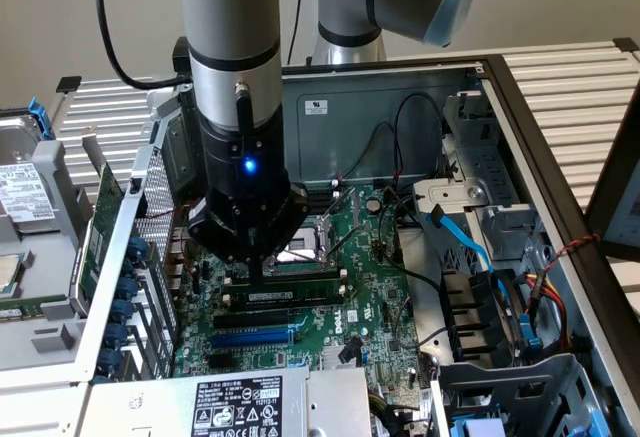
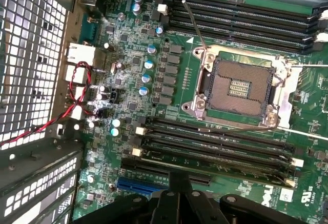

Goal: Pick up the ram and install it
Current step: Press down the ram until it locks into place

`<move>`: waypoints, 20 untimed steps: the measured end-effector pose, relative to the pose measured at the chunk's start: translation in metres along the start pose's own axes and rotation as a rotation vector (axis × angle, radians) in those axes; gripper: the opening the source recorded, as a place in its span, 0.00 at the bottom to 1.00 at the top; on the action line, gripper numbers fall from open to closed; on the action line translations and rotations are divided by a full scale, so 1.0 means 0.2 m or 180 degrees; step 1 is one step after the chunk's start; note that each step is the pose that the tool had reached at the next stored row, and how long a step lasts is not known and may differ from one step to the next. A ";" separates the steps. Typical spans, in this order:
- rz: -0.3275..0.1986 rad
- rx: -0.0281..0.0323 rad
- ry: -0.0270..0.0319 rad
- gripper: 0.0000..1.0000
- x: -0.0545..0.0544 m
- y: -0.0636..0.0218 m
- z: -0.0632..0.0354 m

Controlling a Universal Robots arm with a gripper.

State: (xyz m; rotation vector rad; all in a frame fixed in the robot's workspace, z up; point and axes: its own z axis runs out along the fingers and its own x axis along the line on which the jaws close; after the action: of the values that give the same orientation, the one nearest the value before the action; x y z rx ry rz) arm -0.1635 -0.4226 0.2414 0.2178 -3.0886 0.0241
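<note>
Gripper (image 1: 262, 269) is parked low inside the open case, straight over the bank of memory slots that sits just beside the empty CPU socket (image 1: 300, 247). Fingers are pinched together, about as narrow as they go. The tips are right down at the top edge of the ram (image 1: 290, 297).

The ram itself is found standing on edge along one of those slots, dark green board showing in the exterior view. In the wrist view it can be made out as the stick (image 2: 220, 170) in the slot nearest the gripper (image 2: 177, 188), on the side of the bank away from the socket (image 2: 238, 88).

The relation that matters: the ram's long axis runs along the slot, parallel to the socket's near edge, so across the exterior view from left to right. The gripper isn't off to one side of it but directly above, toward the end on the exterior view's left rather than mid-stick. Anything done from here is basically a straight-down affair along that line.

Whether the stick is being pinched or just pressed on can't be told. Whether it's fully clicked in can't be told either; the end latches are too hard to read.
</note>
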 end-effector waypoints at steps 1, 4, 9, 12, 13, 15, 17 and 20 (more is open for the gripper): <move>0.0015 -0.0002 0.0011 0.10 0.00 0.000 0.003; 0.0053 -0.0006 0.0023 0.10 0.01 0.004 0.012; 0.0101 -0.0009 0.0029 0.10 0.02 0.012 0.026; 0.0138 -0.0011 0.0029 0.10 0.02 0.016 0.029; 0.0151 -0.0011 0.0029 0.10 0.02 0.018 0.030; 0.0175 -0.0013 0.0029 0.10 0.02 0.021 0.031; 0.0196 -0.0013 0.0030 0.10 0.02 0.025 0.033; 0.0219 -0.0015 0.0030 0.10 0.01 0.034 0.036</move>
State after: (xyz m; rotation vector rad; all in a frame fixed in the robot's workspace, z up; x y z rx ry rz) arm -0.1677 -0.4164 0.2343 0.1107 -3.0851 0.0204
